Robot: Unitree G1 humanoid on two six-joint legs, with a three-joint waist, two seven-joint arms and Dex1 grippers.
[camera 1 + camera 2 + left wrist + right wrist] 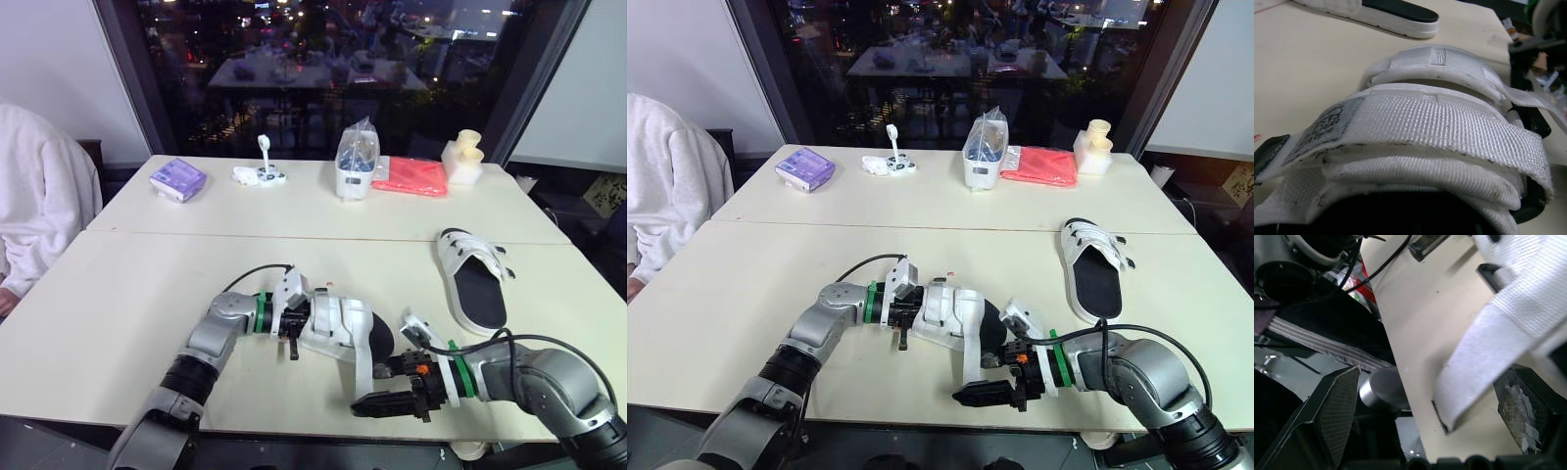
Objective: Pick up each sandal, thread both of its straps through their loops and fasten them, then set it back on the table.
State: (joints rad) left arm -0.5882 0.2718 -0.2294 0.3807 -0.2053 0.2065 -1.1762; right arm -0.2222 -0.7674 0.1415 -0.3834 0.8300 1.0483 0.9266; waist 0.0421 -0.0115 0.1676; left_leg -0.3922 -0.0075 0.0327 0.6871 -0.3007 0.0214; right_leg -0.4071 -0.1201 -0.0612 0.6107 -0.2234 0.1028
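Sandal (338, 331) at front, second sandal (473, 284) to its right, red cloth (411, 176) behind

purple packet (177, 180) on the far-left of the cream table (118, 294), small white gadget (260, 174) near it, clear bag in a white tub (355, 163) mid-table, red cloth (412, 177) just beside, cream block (462, 158) at the far-right corner, person's white sleeve (39, 201) at left, dark window (323, 69) behind

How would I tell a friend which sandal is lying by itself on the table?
Find the long pale table in front of the dark window, then look to its right side. A white sandal with a black footbed lies flat there. Unlike the other sandal near the front edge, it has nothing touching it.
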